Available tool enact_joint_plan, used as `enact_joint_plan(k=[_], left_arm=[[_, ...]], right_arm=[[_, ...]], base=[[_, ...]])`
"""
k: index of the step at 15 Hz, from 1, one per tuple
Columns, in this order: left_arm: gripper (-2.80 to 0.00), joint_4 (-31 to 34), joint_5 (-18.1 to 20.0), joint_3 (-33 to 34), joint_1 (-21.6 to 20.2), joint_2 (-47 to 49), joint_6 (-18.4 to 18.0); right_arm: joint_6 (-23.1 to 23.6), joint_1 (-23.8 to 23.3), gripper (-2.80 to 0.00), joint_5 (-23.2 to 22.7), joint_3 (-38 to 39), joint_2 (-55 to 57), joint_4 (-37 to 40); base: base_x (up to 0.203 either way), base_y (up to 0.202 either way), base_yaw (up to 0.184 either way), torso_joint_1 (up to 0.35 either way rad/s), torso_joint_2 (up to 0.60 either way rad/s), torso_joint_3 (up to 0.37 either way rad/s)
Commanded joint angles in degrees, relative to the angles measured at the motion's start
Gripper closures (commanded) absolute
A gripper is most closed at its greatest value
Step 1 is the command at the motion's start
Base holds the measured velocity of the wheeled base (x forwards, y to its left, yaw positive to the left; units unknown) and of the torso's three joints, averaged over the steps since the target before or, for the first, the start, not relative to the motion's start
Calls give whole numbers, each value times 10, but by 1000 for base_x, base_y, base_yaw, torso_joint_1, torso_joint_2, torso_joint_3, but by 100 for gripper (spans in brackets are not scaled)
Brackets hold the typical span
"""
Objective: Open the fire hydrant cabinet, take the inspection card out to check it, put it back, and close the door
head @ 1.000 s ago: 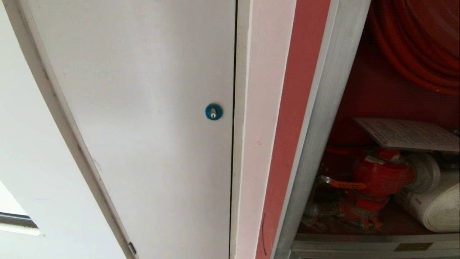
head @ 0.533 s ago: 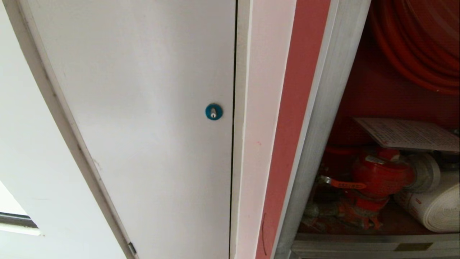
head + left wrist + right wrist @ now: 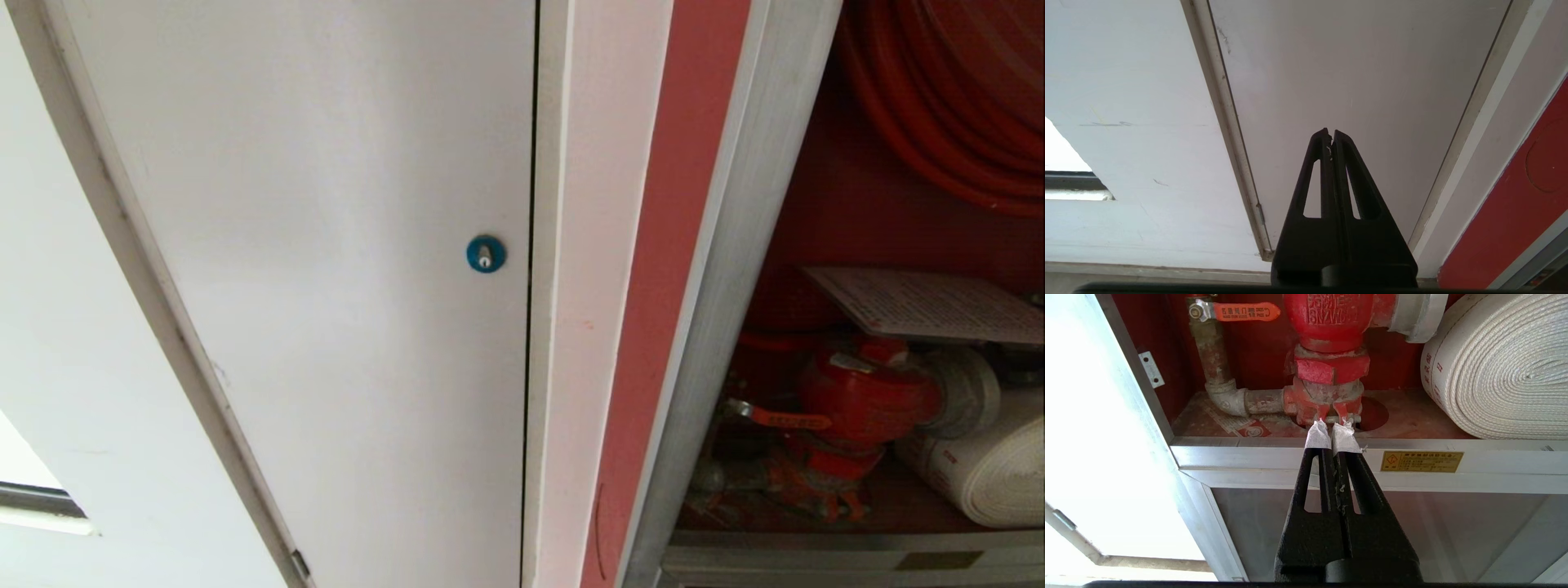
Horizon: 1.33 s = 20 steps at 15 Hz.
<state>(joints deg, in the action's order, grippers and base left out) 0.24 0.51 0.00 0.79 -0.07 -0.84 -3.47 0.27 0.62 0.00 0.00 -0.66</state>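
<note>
Nothing has moved since earlier. Fire hydrant cabinet (image 3: 739,269) stands open; inspection card (image 3: 931,304) rests above the valve, beyond and above right gripper (image 3: 1332,435), closed empty. Left gripper (image 3: 1331,136) closed, parked. Next: reach up, open, pinch card.

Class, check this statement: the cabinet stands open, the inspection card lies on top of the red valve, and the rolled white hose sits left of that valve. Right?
Wrong on the side. In the head view the rolled white hose sits right of the red valve; the cabinet is open and the inspection card lies above the valve.
</note>
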Motion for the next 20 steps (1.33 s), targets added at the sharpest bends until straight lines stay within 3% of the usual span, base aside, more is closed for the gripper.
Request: enact_joint_plan(k=[1, 8, 20], left_arm=[[0, -1, 0, 0, 0, 1, 0], [0, -1, 1, 0, 0, 1, -5], [0, -1, 1, 0, 0, 1, -3]], right_arm=[[0, 0, 0, 0, 4, 1, 0], [0, 0, 0, 0, 3, 1, 0], [0, 0, 0, 0, 4, 1, 0]], base=[[0, 0, 0, 0, 0, 0], [-13, 0, 0, 3, 0, 0], [-193, 0, 1, -2, 3, 4]])
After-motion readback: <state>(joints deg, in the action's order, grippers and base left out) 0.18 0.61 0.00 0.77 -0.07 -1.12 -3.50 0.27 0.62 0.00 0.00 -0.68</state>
